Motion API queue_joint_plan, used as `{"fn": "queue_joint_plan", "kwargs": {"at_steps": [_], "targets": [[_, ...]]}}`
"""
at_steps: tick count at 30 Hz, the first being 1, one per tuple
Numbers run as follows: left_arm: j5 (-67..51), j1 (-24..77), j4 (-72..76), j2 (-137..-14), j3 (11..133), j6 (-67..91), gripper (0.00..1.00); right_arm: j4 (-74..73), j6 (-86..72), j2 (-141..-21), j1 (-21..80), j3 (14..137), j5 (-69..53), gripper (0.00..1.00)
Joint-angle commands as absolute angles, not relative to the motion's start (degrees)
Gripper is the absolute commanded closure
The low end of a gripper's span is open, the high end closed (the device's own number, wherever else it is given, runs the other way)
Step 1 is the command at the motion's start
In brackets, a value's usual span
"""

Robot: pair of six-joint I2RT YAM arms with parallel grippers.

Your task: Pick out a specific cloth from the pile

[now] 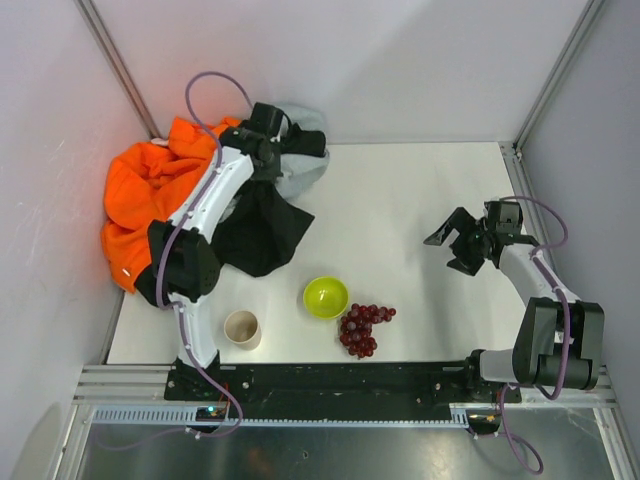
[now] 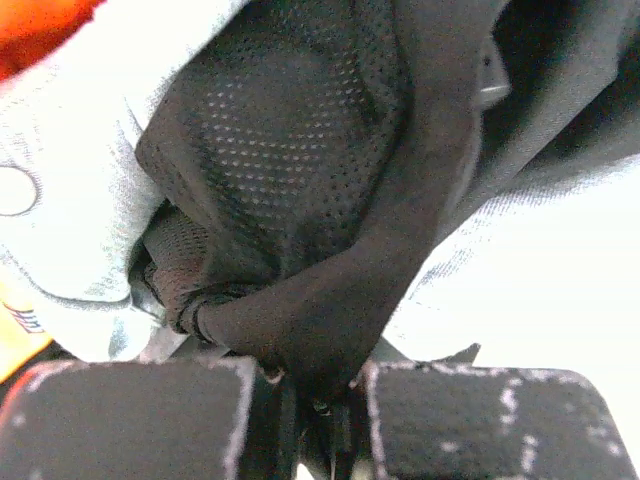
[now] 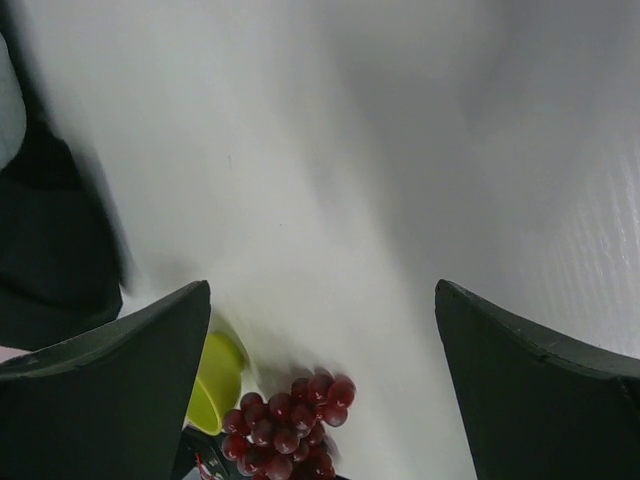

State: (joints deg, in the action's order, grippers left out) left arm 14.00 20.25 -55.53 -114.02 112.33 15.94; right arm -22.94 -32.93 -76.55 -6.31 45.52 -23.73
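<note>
The left gripper (image 2: 310, 392) is clamping down almost fully on a bunched fold of thin black fabric, with its two pads (image 2: 130, 425) squeezing the fold between them. This fabric, finely perforated like mesh, is the cloth (image 2: 290, 170), and it is rising away from the jaws against a light grey garment (image 2: 80, 230) on its left. A sliver of bright orange is showing at the corner beyond the grey.

From above, the left gripper (image 1: 268, 135) is reaching into the right flank of the pile (image 1: 150, 195), which is sitting at the far left of the white surface (image 1: 420, 190). More black fabric (image 1: 262, 235) is spreading from under the arm toward a green bowl (image 1: 326, 297); whether it is the same garment cannot be told.

Red grapes (image 1: 362, 328) are lying just beside the bowl, and a beige cup (image 1: 242, 328) is standing to its left.

The right gripper (image 1: 452, 250) is hovering well apart on the right, spread wide and gripping nothing.
</note>
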Motion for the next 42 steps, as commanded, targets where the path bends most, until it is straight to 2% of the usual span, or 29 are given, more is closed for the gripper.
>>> {"fn": "queue_joint_plan", "kwargs": {"at_steps": [1, 6, 10, 15, 21, 27, 29, 32, 35, 36, 38, 42], "targets": [[20.4, 19.7, -50.4, -109.0, 123.7, 14.2, 0.99, -23.3, -32.4, -77.3, -5.7, 49.4, -25.2, 0.01], [28.1, 16.7, -50.3, -103.6, 126.3, 14.4, 0.99, -23.8, -32.4, -77.3, -5.1, 49.8, -25.0, 0.01], [31.0, 11.4, -50.3, -98.3, 122.2, 15.4, 0.99, -23.9, -32.3, -77.5, -4.5, 49.8, -24.9, 0.01], [34.9, 5.6, -50.4, -92.2, 110.4, 15.4, 0.99, -23.3, -32.4, -77.7, -3.7, 49.9, -24.9, 0.01], [33.4, 0.7, -50.3, -86.8, 93.4, 19.2, 0.99, -22.7, -32.7, -78.6, -2.7, 50.1, -25.1, 0.01], [30.0, -3.6, -50.2, -89.6, 82.5, 23.0, 0.96, -22.5, -32.3, -79.4, -1.6, 50.9, -25.1, 0.01], [29.0, -3.9, -50.0, -91.9, 81.2, 23.4, 0.88, -22.7, -31.7, -79.5, -1.0, 51.5, -25.0, 0.01], [27.4, -4.2, -49.7, -95.9, 81.0, 23.5, 0.66, -23.0, -31.0, -79.5, -0.3, 52.7, -24.8, 0.01], [26.4, -4.2, -49.5, -98.6, 82.0, 23.3, 0.17, -23.4, -30.8, -79.4, 0.6, 53.1, -24.7, 0.01], [26.3, -4.2, -49.4, -99.2, 82.5, 23.2, 0.09, -23.6, -30.7, -79.4, 1.1, 53.1, -24.5, 0.01], [26.1, -4.2, -49.4, -99.9, 83.3, 22.9, 0.03, -24.1, -30.6, -79.4, 1.5, 53.2, -24.4, 0.01], [26.1, -4.3, -49.3, -100.9, 83.9, 22.7, 0.01, -24.7, -30.1, -79.5, 1.7, 53.1, -24.1, 0.01]]}}
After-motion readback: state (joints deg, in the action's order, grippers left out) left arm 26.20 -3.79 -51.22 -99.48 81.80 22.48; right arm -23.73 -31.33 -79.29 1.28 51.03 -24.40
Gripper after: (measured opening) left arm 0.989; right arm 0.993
